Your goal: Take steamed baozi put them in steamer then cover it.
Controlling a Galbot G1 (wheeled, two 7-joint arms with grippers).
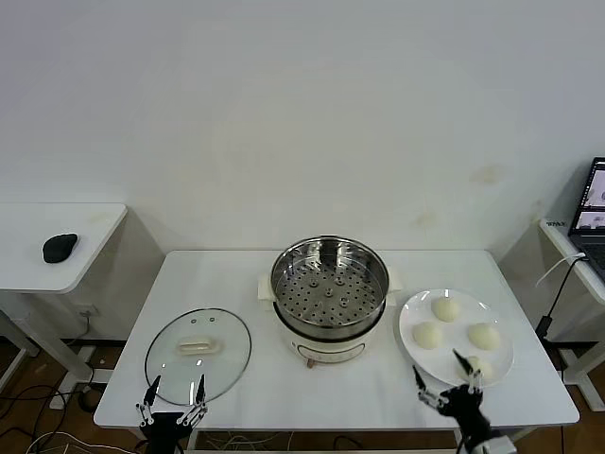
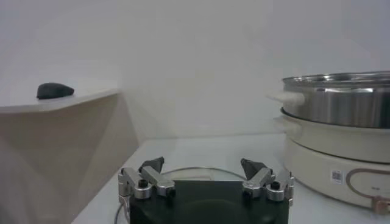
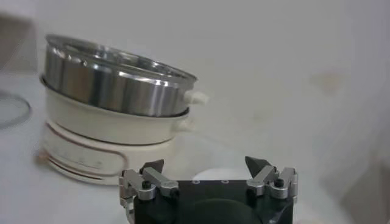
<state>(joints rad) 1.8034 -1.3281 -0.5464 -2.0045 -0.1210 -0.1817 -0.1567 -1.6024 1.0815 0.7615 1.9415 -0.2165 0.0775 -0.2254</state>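
Glass cover (image 1: 198, 343) lies flat, oblong handle (image 1: 199, 346) running left-right (slightly tilted).

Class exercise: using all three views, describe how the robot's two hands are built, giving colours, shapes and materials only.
Both the left hand and right hand share one design: a black boxy body carrying two silver metal linkage fingers with round black pivot screws, each ending in a dark wedge-shaped fingertip. From the head view they look like thin black prongs with silvery joints. No markings are visible.

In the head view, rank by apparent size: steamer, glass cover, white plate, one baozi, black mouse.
1. Steamer, largest.
2-3. Cover and white plate: too alike in width to rank.
4-5. A baozi and the black mouse: similar, and the mouse sits farther away, so unranked.
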